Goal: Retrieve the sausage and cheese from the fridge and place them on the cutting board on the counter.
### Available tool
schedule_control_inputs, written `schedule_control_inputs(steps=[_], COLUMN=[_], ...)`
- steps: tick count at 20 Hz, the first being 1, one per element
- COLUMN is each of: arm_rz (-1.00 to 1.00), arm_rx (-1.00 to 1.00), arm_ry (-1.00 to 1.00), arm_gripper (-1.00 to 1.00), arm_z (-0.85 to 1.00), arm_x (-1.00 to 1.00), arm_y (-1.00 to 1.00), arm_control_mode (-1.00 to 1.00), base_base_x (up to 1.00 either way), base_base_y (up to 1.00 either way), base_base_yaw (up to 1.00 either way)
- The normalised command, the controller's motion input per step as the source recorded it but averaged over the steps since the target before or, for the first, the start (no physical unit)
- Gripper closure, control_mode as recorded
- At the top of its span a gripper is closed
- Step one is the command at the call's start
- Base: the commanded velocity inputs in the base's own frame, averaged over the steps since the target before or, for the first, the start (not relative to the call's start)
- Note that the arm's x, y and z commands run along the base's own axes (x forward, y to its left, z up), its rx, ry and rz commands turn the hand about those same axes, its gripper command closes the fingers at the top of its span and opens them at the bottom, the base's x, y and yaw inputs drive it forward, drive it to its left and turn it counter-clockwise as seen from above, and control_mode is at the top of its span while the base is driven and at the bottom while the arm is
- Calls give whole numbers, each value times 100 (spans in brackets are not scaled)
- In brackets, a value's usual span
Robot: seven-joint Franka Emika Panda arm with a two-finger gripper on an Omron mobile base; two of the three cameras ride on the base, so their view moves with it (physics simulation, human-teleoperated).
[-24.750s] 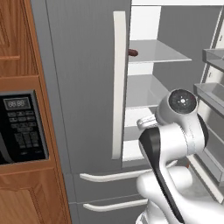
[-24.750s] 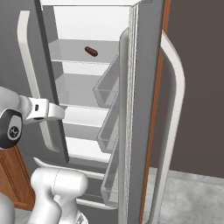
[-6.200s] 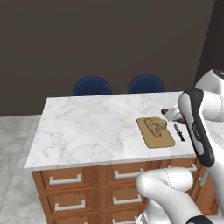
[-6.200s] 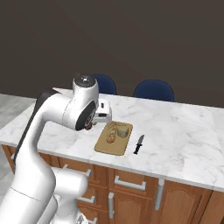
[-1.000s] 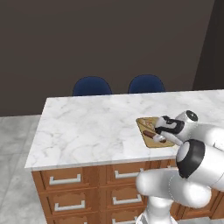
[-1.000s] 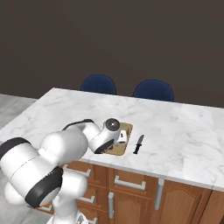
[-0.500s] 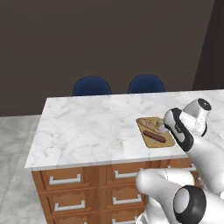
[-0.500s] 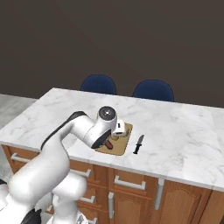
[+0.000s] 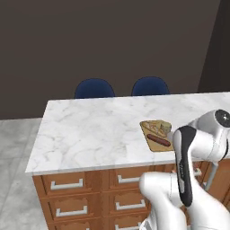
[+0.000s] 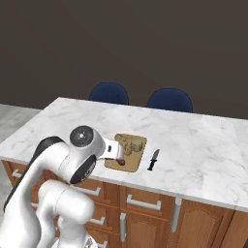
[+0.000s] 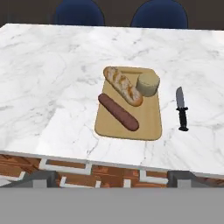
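Note:
The tan cutting board (image 11: 148,120) lies on the marble counter (image 11: 52,78) near its front edge. The dark reddish sausage (image 11: 118,112) rests diagonally on the board, and the pale cheese (image 11: 148,84) sits at the board's far right corner. My gripper (image 11: 112,177) hangs back over the counter's front edge, open, its fingertips (image 11: 38,178) wide apart with nothing between them. In the base views the sausage (image 9: 159,141) and cheese (image 9: 166,128) also lie on the board (image 10: 136,159). The fridge is out of view.
A tan speckled bread loaf (image 11: 123,85) lies on the board between the sausage and the cheese. A black knife (image 11: 181,109) rests on the marble just right of the board. Two blue chairs (image 9: 94,88) stand behind the counter. Brown drawers (image 9: 67,184) run below the top.
The gripper has drawn back from the board toward the counter's front edge, leaving the sausage lying on the board. The arm has swung to a new pose.

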Motion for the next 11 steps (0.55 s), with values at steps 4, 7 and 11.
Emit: schedule_control_inputs(steps=[4, 7, 11], arm_rz=[-12, -3, -1], arm_rx=[0, -3, -5], arm_ry=[-6, -9, -20], arm_gripper=[-100, -100, -100], arm_z=[71, 69, 34], arm_x=[-100, -100, -100], arm_y=[39, 14, 1], arm_control_mode=[-100, -100, -100], base_base_x=[0, 0, 0], base_base_y=[0, 0, 0], base_base_yaw=[0, 0, 0])
